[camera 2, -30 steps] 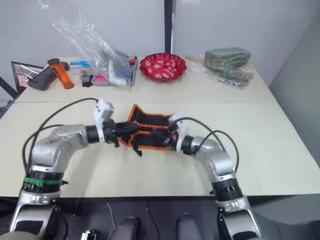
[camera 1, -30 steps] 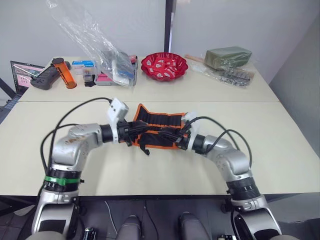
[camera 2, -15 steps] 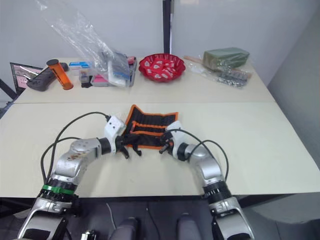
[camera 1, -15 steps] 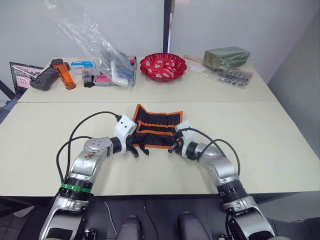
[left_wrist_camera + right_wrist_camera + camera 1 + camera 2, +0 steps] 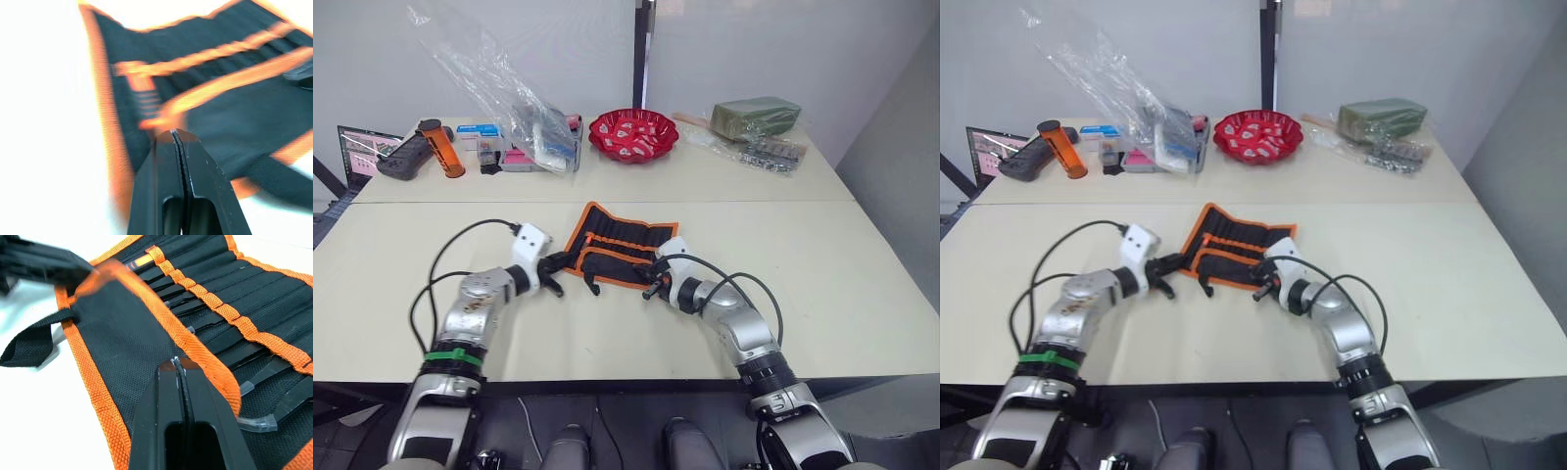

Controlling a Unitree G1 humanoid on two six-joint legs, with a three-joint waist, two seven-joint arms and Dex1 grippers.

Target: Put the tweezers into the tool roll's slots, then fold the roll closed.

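The tool roll [image 5: 619,247], black with orange edging, lies open on the table in front of me. Its near flap [image 5: 122,338] is folded up over the lower ends of several black tweezers [image 5: 205,319], which sit in the slots [image 5: 230,313]. Clear tip caps [image 5: 255,421] stick out on one side. The black strap [image 5: 29,343] trails off the roll's near left corner. My left gripper [image 5: 555,264] is shut, its tip at the roll's left orange edge. My right gripper [image 5: 651,285] is shut over the flap's orange hem near the right corner. No fabric shows between either pair of fingers.
Along the back of the table stand a red bowl [image 5: 633,132], a clear plastic bag [image 5: 499,88] over small boxes, an orange cylinder [image 5: 440,147], a laptop [image 5: 364,149] and a green package [image 5: 759,113]. Bare tabletop [image 5: 822,264] spreads to both sides of the roll.
A second ago both grippers met over the roll's middle. They have since drawn back to its near edge, and the left has slid out to the left end. The roll now lies slightly turned.
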